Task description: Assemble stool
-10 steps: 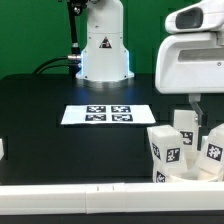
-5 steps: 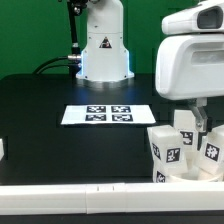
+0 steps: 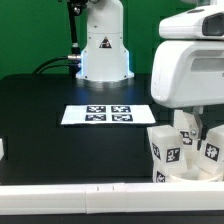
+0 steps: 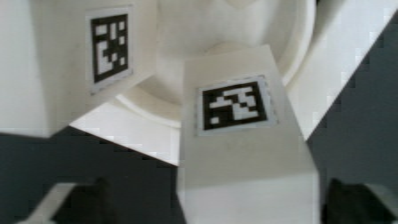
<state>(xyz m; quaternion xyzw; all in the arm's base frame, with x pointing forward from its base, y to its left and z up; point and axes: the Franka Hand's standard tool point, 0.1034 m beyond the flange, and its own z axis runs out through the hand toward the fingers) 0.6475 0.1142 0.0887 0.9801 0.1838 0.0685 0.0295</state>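
Clustered at the lower end of the exterior view's right: blocky white stool legs [image 3: 163, 152], upright and close together, each face carrying a black-and-white square tag, standing over the round white seat just behind the white rail [image 3: 80, 188] along the near edge; seen up close from the wrist view, one tagged leg [image 4: 237, 125] leaning at a slant across the middle, its tag facing the camera, with the round white seat [image 4: 214, 35] curving behind it and a second tagged leg [image 4: 89, 60] just beside; hard to tell whether the slanted leg touches the seat or only overlaps it in the picture. Lowered among the legs in the exterior view: the gripper [image 3: 199, 128], its bulky white housing filling the corner above, dark fingers [image 3: 199, 122] reaching down between two of the upright legs; jaws parted on either side of the slanted leg in the wrist view, dark pads [image 4: 71, 200] low at the edges, contact not discernible, so grasp or release cannot be told. Farther off, near mid-table: the marker board [image 3: 108, 114], flat, with four tags, well apart from the legs; behind it, the white arm base [image 3: 104, 45] before a green backdrop [image 3: 30, 30].
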